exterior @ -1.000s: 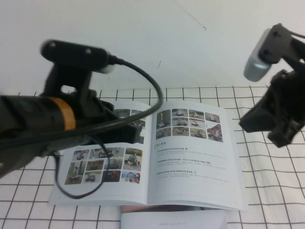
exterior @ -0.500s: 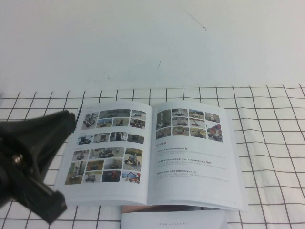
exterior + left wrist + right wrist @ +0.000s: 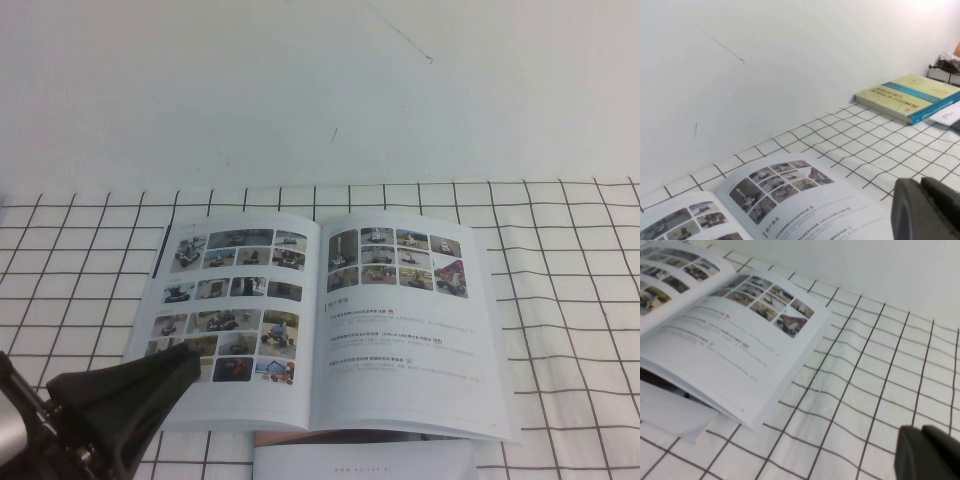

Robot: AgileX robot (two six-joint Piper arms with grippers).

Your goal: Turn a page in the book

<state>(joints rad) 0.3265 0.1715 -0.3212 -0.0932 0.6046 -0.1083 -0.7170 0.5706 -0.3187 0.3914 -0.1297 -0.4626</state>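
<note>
Book [image 3: 330, 320] lying open and flat on the gridded surface [image 3: 560, 300], near its back edge. Left page [image 3: 230, 300] filled with rows of small vehicle photos; right leaf carrying a smaller photo grid above a few grey text lines, too small to read. Just in front, a white booklet [image 3: 360, 462] partly under the book, its grey lettering likewise illegible.

Left gripper [image 3: 930, 212] low at the book's front-left corner, dark and close to the lens; cannot tell how its fingers stand. Right gripper [image 3: 927, 455] out of the high view, hovering over bare grid well right of the book; same doubt there.

Only the left wrist view showing a yellow-green book [image 3: 907, 97] by the wall, perhaps with a blue spine.
</note>
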